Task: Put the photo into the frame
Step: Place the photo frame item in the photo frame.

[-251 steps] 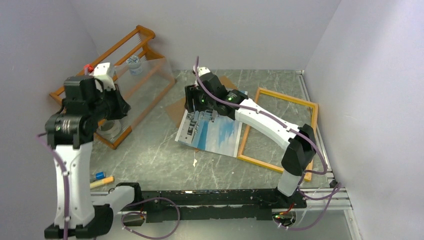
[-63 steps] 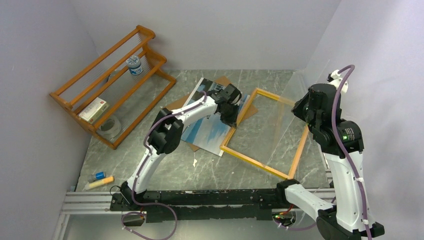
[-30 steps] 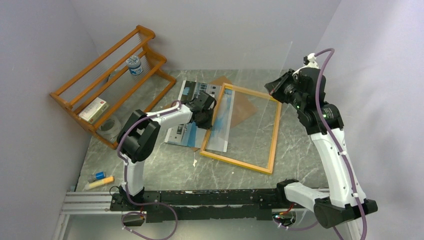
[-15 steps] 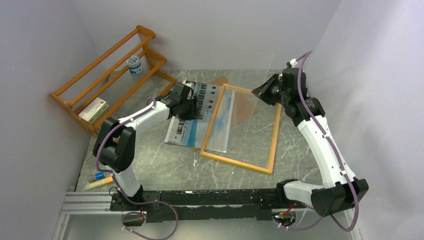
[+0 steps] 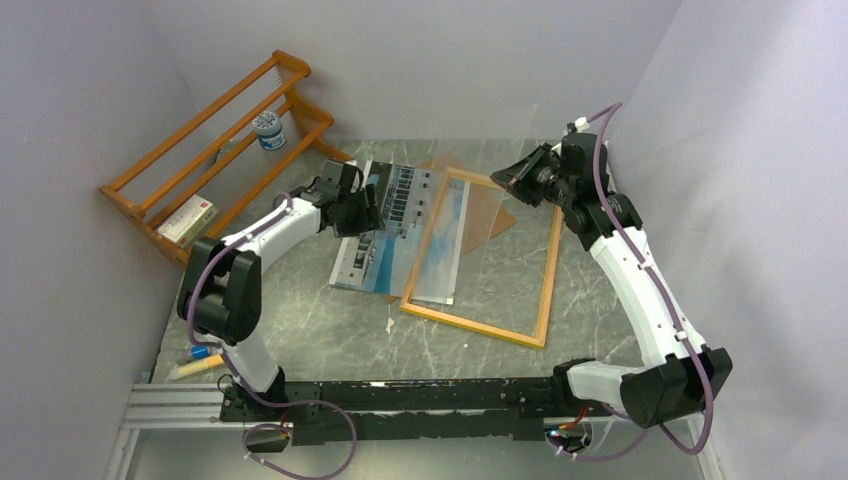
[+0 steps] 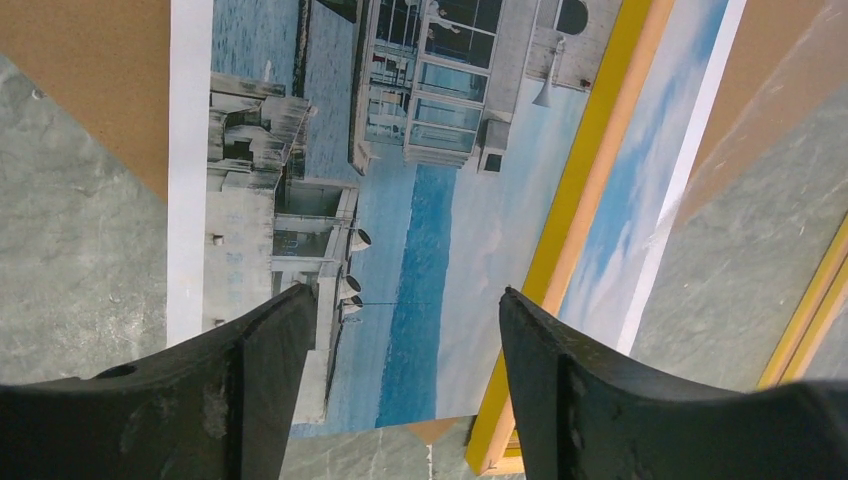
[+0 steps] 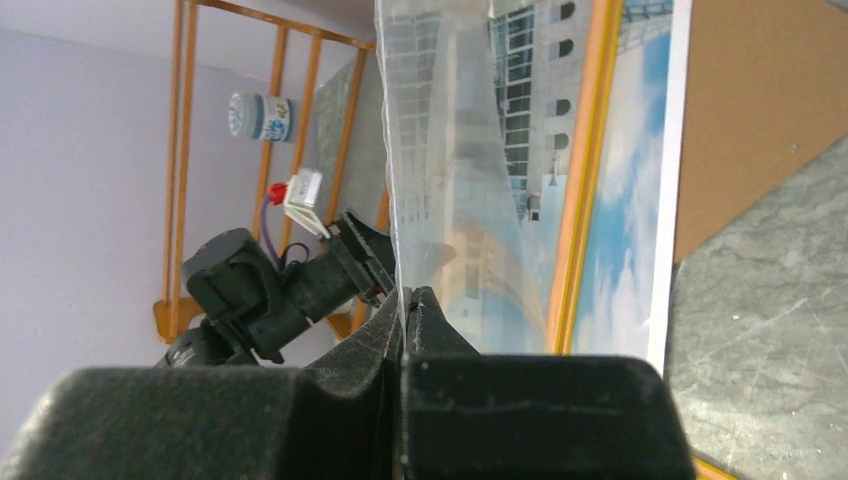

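The photo [image 5: 385, 235] lies face up on the table, its right part under the left rail of the yellow frame [image 5: 545, 290] and showing inside it. My left gripper [image 5: 362, 205] hovers open over the photo [image 6: 400, 200], nothing between its fingers [image 6: 265, 350]; the frame rail [image 6: 580, 200] runs just to its right. My right gripper [image 5: 515, 180] is at the frame's far right corner, shut on a thin clear sheet [image 7: 440, 150] that slants over the frame. The right gripper [image 7: 405, 295] also sees the photo [image 7: 620, 200] below.
A brown hardboard panel [image 5: 447, 163] lies under the photo and frame. The orange wooden rack [image 5: 215, 110] stands at the back left with a jar [image 5: 266, 130], a box [image 5: 188, 220] and a tape roll [image 5: 222, 255]. Markers [image 5: 200, 358] lie near left.
My left gripper has opened and drawn back left from the frame's rail onto the photo. The right gripper moved left and lower with the clear sheet. Frame stays put.
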Robot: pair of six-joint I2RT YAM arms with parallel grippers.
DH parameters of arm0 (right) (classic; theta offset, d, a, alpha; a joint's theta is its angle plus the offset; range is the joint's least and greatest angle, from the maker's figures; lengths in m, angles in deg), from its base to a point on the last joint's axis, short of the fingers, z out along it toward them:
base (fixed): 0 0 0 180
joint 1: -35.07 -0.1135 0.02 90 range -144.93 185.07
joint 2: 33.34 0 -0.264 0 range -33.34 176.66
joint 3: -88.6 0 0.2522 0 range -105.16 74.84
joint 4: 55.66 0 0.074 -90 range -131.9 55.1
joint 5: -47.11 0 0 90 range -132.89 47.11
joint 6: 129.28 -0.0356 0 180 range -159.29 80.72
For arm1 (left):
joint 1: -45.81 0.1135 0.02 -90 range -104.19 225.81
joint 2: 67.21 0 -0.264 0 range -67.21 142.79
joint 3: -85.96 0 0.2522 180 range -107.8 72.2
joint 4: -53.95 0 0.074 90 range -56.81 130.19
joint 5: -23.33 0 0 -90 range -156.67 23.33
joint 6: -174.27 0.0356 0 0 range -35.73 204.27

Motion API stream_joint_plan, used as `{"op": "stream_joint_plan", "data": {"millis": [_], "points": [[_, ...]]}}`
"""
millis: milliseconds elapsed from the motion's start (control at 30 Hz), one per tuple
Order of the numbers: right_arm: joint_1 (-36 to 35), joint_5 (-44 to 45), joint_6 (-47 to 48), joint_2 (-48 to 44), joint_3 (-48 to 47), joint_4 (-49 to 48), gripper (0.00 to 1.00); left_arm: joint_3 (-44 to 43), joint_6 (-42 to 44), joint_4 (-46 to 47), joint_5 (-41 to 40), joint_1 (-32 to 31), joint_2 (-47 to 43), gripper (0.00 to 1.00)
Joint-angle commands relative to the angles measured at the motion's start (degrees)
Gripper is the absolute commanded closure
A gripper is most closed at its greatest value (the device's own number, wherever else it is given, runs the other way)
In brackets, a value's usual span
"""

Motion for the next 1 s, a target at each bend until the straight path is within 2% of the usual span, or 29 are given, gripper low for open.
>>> {"op": "stream_joint_plan", "data": {"millis": [0, 267, 467, 667, 867, 967], "points": [[0.08, -0.58, -2.85, 1.10, 2.06, -4.19, 1.00, 0.04, -1.65, 0.47, 1.17, 1.06, -2.27, 0.25], [1.19, 3.66, 0.71, 1.56, -1.86, 0.97, 1.00, 0.59, -1.66, 1.16, 2.98, 2.16, -1.88, 0.22], [1.37, -0.03, 1.75, 2.18, -5.18, 0.99, 1.00, 0.08, -1.68, 0.90, 2.86, 2.44, -1.22, 0.23], [-1.01, -6.43, -3.44, 0.84, -7.80, -5.35, 1.00, -0.17, -2.43, -0.11, -3.27, 3.03, -2.82, 0.25], [-1.21, -6.57, -3.98, 0.97, -8.29, -5.41, 1.00, -0.22, -4.04, -1.66, -10.09, 4.29, -5.09, 0.23], [-1.21, -5.44, -3.28, 1.97, -4.72, -5.82, 1.00, 0.06, -4.58, -2.03, -10.66, 5.09, -5.34, 0.23]]}}
